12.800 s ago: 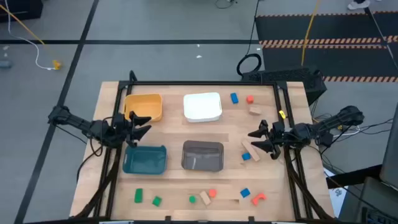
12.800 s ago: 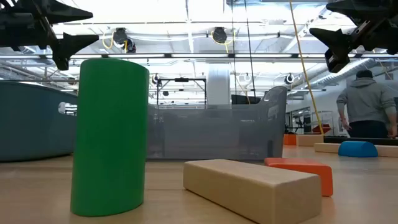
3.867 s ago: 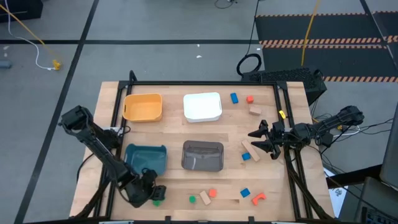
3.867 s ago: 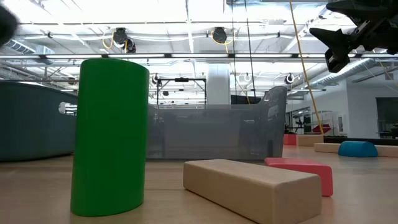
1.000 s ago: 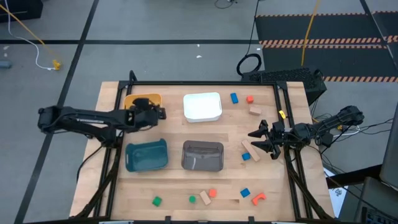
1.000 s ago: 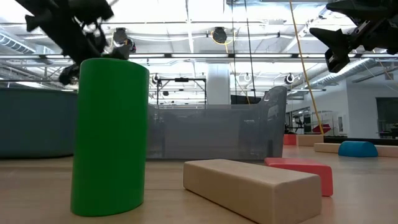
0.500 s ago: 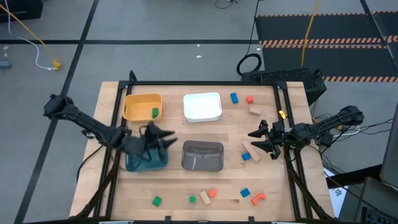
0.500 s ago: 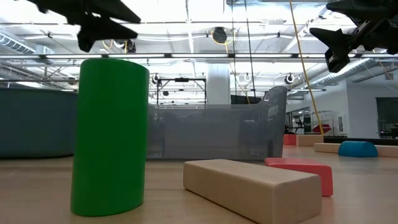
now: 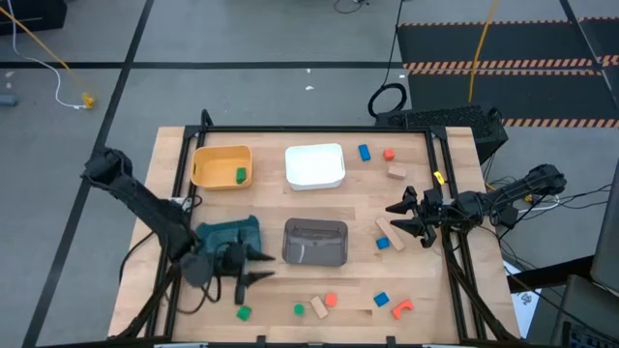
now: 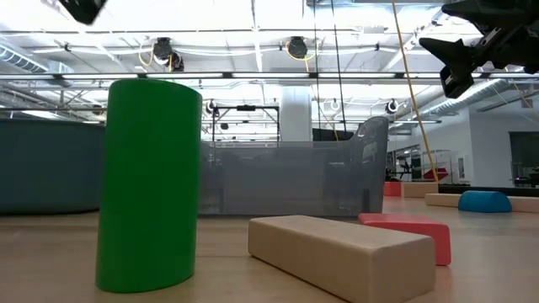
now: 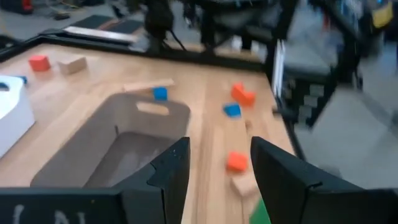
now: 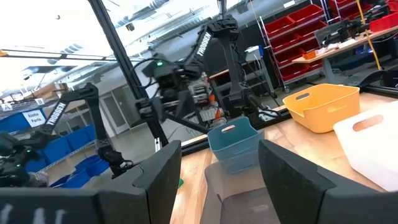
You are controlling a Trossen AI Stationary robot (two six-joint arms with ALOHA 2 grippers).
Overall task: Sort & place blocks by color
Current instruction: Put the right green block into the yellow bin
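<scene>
My left gripper [image 9: 259,267] hangs open above the table just past the near side of the teal bin [image 9: 221,236], over bare wood, touching nothing; a green block [image 9: 244,313] lies nearer the near edge. Another green block [image 9: 240,175] lies inside the yellow bin [image 9: 221,165]. Along the near edge lie a green block [image 9: 299,309], a tan block [image 9: 316,306], a red-orange block [image 9: 330,301], a blue block [image 9: 381,301] and a red-orange arch [image 9: 402,309]. My right gripper [image 9: 392,218] waits open at the right side, by a tan bar [image 9: 387,232] and a blue block [image 9: 383,244].
A white bin [image 9: 315,166] stands at the far middle and a grey bin [image 9: 314,242] in the centre. Blue [image 9: 364,152], red-orange [image 9: 388,154] and tan [image 9: 397,171] blocks lie at the far right. The left wrist view looks over the grey bin [image 11: 118,146].
My left gripper has swung from above the yellow bin toward the near edge, across the teal bin, and now stands on that bin's near side. A green block that did not show in the yellow bin a second ago now lies inside it.
</scene>
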